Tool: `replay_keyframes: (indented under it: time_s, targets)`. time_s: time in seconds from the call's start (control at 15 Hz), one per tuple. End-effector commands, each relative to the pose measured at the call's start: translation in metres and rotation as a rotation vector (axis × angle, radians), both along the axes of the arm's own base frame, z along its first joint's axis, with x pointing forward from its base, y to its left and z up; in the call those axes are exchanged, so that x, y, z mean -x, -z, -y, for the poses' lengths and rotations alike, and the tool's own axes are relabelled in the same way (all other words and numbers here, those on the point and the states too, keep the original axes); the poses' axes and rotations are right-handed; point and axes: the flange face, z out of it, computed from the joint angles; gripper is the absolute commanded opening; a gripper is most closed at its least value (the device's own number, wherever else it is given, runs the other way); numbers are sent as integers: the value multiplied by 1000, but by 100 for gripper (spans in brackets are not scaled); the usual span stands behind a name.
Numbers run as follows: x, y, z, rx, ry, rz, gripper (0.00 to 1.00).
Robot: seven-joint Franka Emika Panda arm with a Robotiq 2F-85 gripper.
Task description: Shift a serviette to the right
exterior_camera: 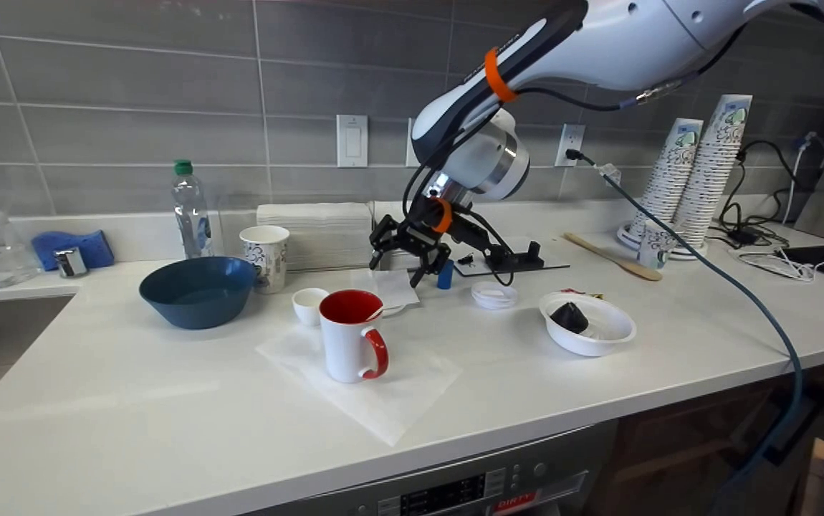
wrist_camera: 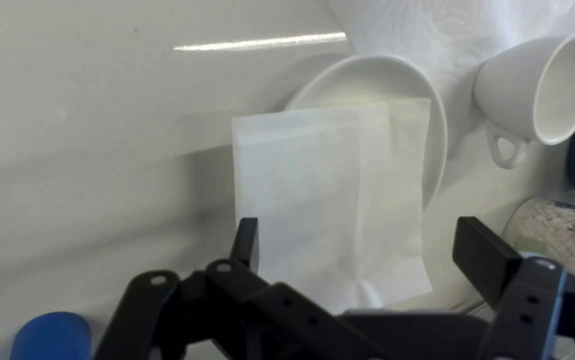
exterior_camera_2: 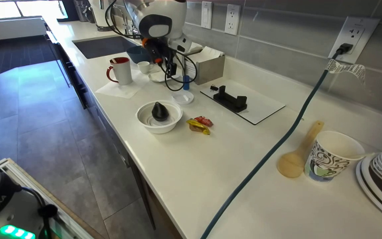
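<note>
The serviette (wrist_camera: 317, 200) is a thin, white, creased paper square. In the wrist view it lies over part of a white saucer (wrist_camera: 435, 130), and its far edge reaches across the saucer. It also shows in an exterior view (exterior_camera: 392, 285), behind the red and white mug. My gripper (wrist_camera: 362, 242) is open above the serviette, with one finger near each side and nothing between the pads. The gripper (exterior_camera: 395, 272) appears just over the serviette's back part in an exterior view. The gripper body hides the serviette's near edge in the wrist view.
A white mug with red inside (exterior_camera: 340, 351) stands on a large flat white sheet (exterior_camera: 398, 401). A small white cup (wrist_camera: 512, 95) and paper cup (exterior_camera: 265, 261) are close by. A blue cylinder (exterior_camera: 445, 275) stands beside the gripper. A white bowl (exterior_camera: 587, 340) is farther off.
</note>
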Motion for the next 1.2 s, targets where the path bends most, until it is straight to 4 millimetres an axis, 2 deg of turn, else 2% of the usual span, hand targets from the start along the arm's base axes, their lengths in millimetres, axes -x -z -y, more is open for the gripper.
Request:
replay_keyframes:
  time_s: [0.0,0.13,0.33,0.4,0.53,0.93,1.07,1.13]
  targets:
    - [-16,8,4,15,38,-20,94]
    - [-19,8,5,31,52,-33,90]
    - [-21,9,6,59,67,-55,94]
    - [-21,8,6,66,72,-63,100]
    - [-21,8,6,81,79,-72,100]
    - [-25,18,6,94,85,-101,83]
    - [-27,20,6,92,86,-102,71]
    - [-28,19,6,90,87,-101,62]
